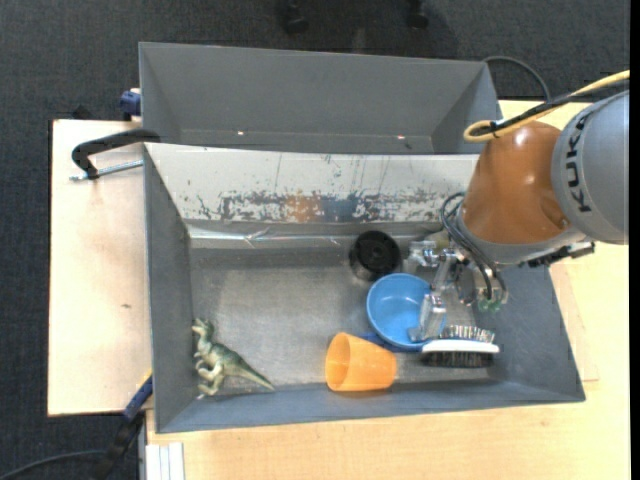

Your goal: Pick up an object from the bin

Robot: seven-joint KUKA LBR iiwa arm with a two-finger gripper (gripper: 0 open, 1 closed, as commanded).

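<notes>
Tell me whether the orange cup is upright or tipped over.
Tipped over: the orange cup lies on its side, its open mouth facing the view's left.

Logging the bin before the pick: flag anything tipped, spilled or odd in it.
The orange cup lies on its side near the front wall. The green toy dinosaur seems toppled in the front left corner. Nothing looks spilled or broken.

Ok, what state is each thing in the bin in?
Orange cup: lying on its side, mouth facing left.
Blue bowl: open side up.
Black round thing: resting by the back wall.
Green dinosaur: toppled on its side.
Brush: lying flat beside the bowl.
Gripper: low over the bowl's right rim.
</notes>
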